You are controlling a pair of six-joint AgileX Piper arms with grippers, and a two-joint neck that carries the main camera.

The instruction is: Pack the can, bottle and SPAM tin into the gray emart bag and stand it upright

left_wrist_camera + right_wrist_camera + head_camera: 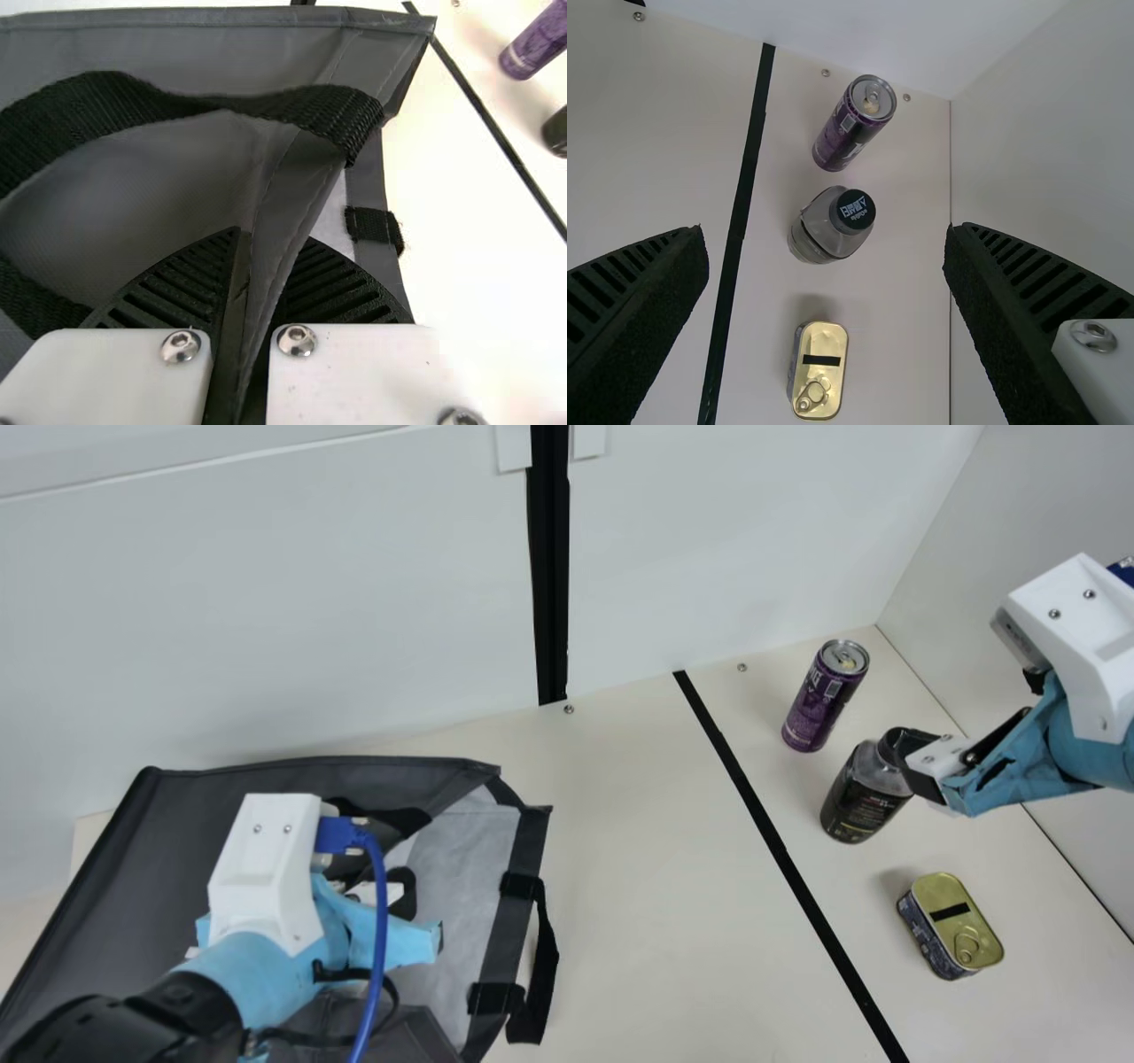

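Observation:
The gray bag [97, 877] lies open on its side at the left, its pale lining facing right. My left gripper [400, 903] is over it; in the left wrist view the left gripper [257, 266] is shut on a fold of the bag's fabric [292, 177]. The purple can [825, 695] stands at the back right, the dark bottle [864, 793] upright in front of it, the SPAM tin [952, 926] nearer the front. My right gripper [966, 704] is above the bottle's side; in the right wrist view the right gripper [826, 257] stands wide open, with the bottle [833, 224] below, between its fingers.
A black tape line [780, 850] crosses the table between bag and items. White walls [266, 602] stand behind and at the right [1019, 531]. Black straps [540, 965] hang from the bag's rim onto the table.

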